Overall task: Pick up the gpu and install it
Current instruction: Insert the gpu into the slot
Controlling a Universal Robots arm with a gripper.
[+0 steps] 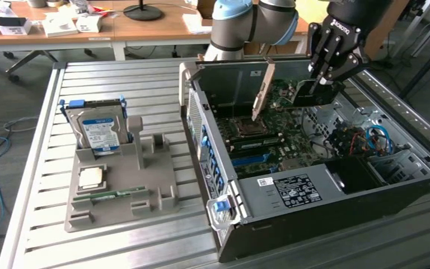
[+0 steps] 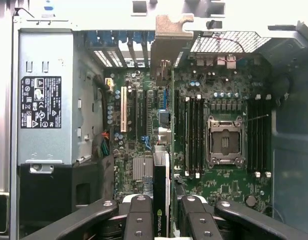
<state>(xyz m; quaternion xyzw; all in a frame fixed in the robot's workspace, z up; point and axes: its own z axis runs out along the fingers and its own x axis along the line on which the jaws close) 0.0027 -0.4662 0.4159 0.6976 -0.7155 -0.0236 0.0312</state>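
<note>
The gpu [image 1: 304, 93] hangs on edge inside the open computer case [image 1: 297, 224], just above the green motherboard [image 1: 275, 140]. Its metal end bracket [image 1: 263, 89] points toward the case's back wall. My gripper [image 1: 326, 75] is shut on the card's upper edge, coming down from above. In the wrist view the gpu [image 2: 161, 167] runs edge-on between my black fingers [image 2: 138, 220], its bracket [image 2: 166, 45] close to the rear slot openings. The gripper [image 2: 163, 220] sits over the board's expansion slots, beside the memory slots and the bare processor socket [image 2: 225, 141].
On the exterior view's left a grey parts holder [image 1: 118, 202] carries a hard drive [image 1: 99, 131], a processor chip [image 1: 90, 178] and a narrow memory stick [image 1: 110, 195]. The power supply [image 1: 297, 188] and cable bundles crowd the case. Everything rests on a slatted metal table [image 1: 103, 78].
</note>
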